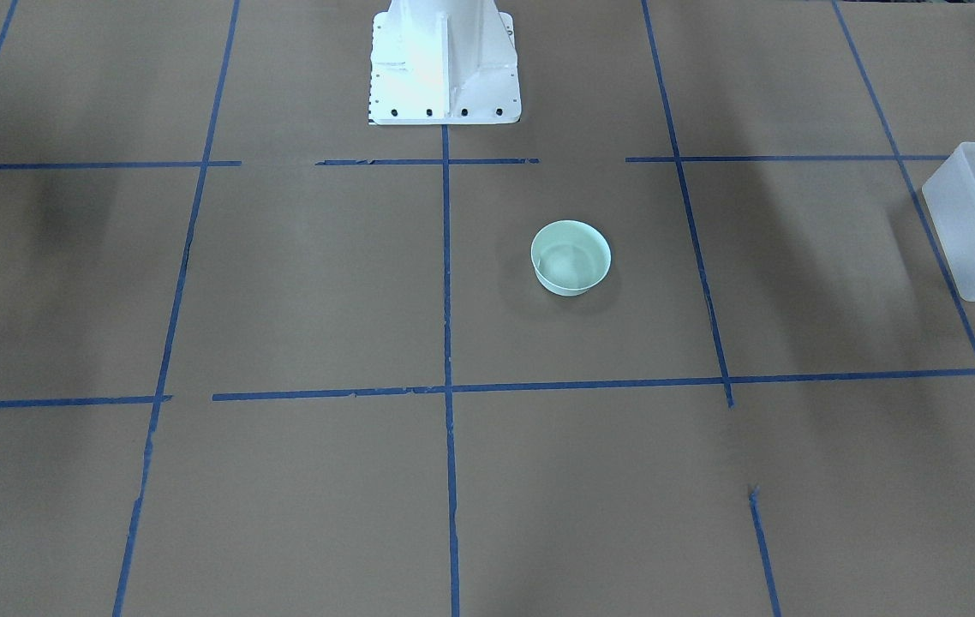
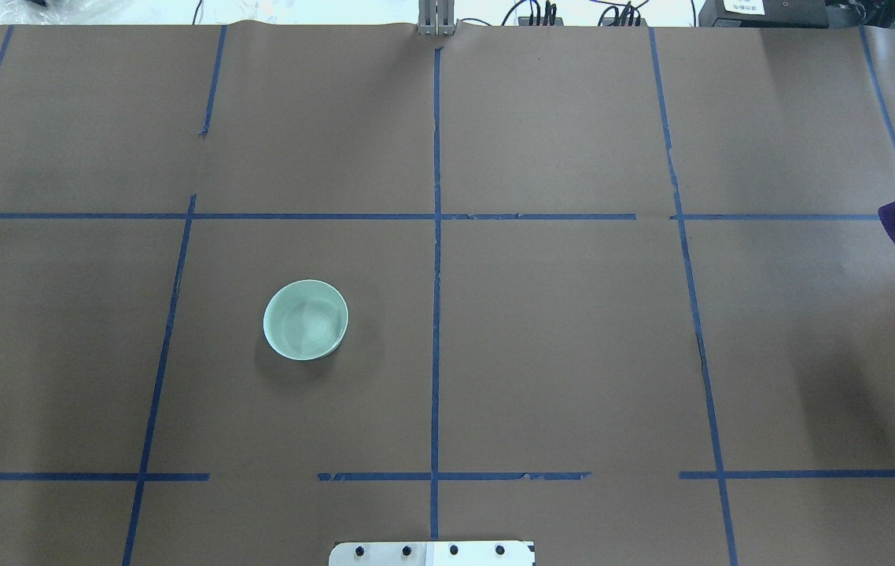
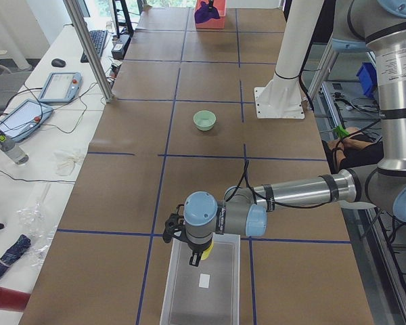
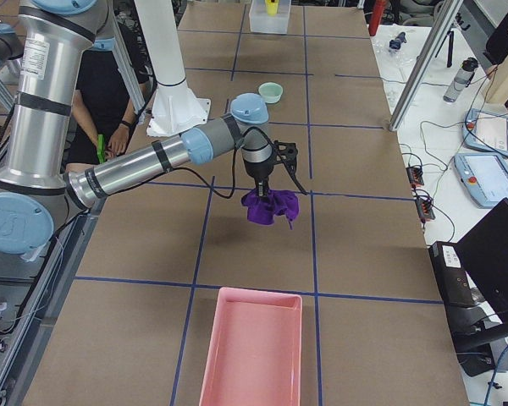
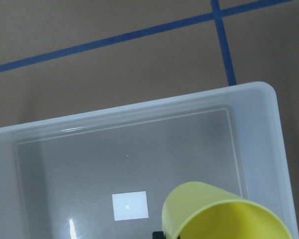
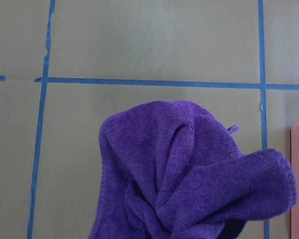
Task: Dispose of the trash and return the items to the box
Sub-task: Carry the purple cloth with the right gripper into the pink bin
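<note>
Left arm: your left gripper [image 3: 201, 254] hangs over the translucent tub [image 5: 139, 107] with the yellow cup [image 5: 224, 214] under it. In the left wrist view the cup fills the 5 o'clock corner, clear of the tub floor and tilted, with its mouth toward the lens. The fingers barely show, but the cup is off the floor, so read the jaws as clamped on it. It is held there, by my judgement, so that the release drops it inside the walls, away from the rim at 12 o'clock. Right arm: your right gripper [image 4: 262, 188] carries a bunched purple cloth [image 6: 189, 169], which hangs free above the table [image 2: 557, 338]. The fingers are hidden behind the folds, but the cloth dangles from them, so take them as closed on it. In the exterior right view the pink tray [image 4: 250, 338] lies at 6 o'clock from the cloth, well apart. The cloth is probably the trash and the tray its bin; that is a judgement. Still out: the mint-green bowl [image 2: 305, 320] stands upright and alone on the paper. In the overhead view it is at 9 o'clock from the central tape line, and neither arm touches it. It looks like the next return to the tub.
</note>
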{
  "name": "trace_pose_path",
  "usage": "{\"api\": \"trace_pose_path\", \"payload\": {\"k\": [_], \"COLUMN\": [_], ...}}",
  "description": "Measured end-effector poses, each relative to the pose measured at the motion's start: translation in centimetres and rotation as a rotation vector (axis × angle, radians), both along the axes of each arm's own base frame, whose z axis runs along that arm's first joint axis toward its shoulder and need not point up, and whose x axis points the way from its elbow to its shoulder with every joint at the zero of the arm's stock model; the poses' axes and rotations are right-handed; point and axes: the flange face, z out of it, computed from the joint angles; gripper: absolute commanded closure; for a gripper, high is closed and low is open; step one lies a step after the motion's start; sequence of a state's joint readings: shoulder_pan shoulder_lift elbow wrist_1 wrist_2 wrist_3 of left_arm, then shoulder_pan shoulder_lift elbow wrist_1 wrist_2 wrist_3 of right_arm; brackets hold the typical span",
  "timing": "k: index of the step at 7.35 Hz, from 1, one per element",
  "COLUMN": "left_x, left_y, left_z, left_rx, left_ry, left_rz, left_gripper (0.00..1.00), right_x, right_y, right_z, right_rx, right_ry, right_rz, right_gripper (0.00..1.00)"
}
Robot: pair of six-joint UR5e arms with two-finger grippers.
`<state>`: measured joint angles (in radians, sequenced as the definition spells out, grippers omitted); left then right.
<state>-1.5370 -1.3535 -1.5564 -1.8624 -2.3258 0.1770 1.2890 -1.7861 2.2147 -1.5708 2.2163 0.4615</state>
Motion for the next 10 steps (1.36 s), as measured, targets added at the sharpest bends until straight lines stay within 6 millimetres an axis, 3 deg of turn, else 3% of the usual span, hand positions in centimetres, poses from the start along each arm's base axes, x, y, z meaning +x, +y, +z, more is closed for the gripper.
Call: {"api": "trace_pose_path", "payload": {"k": [2, 4, 5, 7, 8, 10], "left_x": [1.5, 2.1, 2.2, 2.2, 2.2, 2.1], "left_y": [0.7, 1.1, 1.1, 0.6, -0.1, -2.6], "left_z": [2.3, 3.7, 3.9, 3.7, 2.4, -4.1], "left_rx": [0.011, 0.018, 0.019, 0.047, 0.079, 0.134], "left_ry": [0.035, 0.044, 0.044, 0.038, 0.038, 0.030], "left_rz": [0.036, 0.049, 0.053, 0.056, 0.054, 0.044], "left_gripper": [1.00, 0.19, 0.03, 0.00, 0.00, 0.00], "right_x": [2.2, 3.1, 3.4, 4.0, 4.6, 6.5], "right_y": [-0.3, -0.3, -0.3, -0.3, -0.4, -0.7], "right_z": [-0.2, -0.2, -0.2, 0.1, 0.5, 2.0], "right_rx": [0.010, 0.012, 0.013, 0.016, 0.021, 0.043], "right_ry": [-0.020, -0.032, -0.033, -0.030, -0.025, 0.009], "right_rz": [0.001, 0.013, 0.019, 0.024, 0.025, 0.016], "right_gripper": [1.00, 1.00, 1.00, 1.00, 1.00, 1.00]}}
